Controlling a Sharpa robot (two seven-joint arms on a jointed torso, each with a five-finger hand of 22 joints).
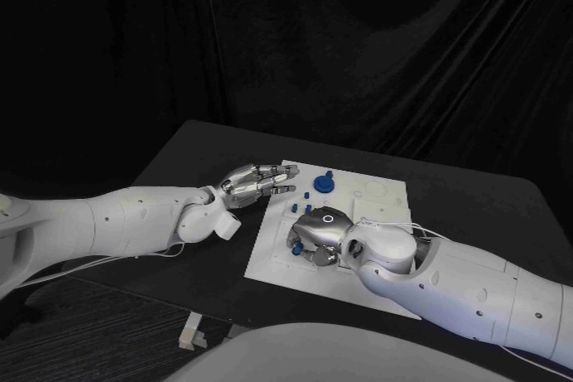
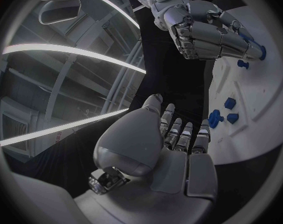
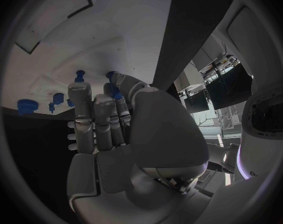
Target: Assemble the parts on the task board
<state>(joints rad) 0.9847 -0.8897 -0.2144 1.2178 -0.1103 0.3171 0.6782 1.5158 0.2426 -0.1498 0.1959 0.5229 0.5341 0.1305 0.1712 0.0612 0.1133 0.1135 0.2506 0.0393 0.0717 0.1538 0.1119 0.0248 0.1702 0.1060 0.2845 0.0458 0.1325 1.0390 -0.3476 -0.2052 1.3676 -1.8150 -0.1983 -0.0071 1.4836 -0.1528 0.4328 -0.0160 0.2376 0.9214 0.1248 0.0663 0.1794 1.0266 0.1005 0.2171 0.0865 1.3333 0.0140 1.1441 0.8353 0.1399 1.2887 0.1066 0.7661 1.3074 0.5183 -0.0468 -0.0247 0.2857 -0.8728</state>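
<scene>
Reaching down onto the flat white task board point(image 1: 380, 201), right hand point(image 1: 320, 235) fingers curled round a small blue part point(image 1: 297, 249) — left hand point(image 1: 257, 183) hovering empty, fingers loosely bent, at the board's edge.

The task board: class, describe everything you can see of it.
The task board is a flat white square plate lying on the black table, turned at an angle. Shallow outlines and small holes mark its top. Small blue parts stand on it. The right hand rests over its near half; the left hand reaches its left edge.
</scene>
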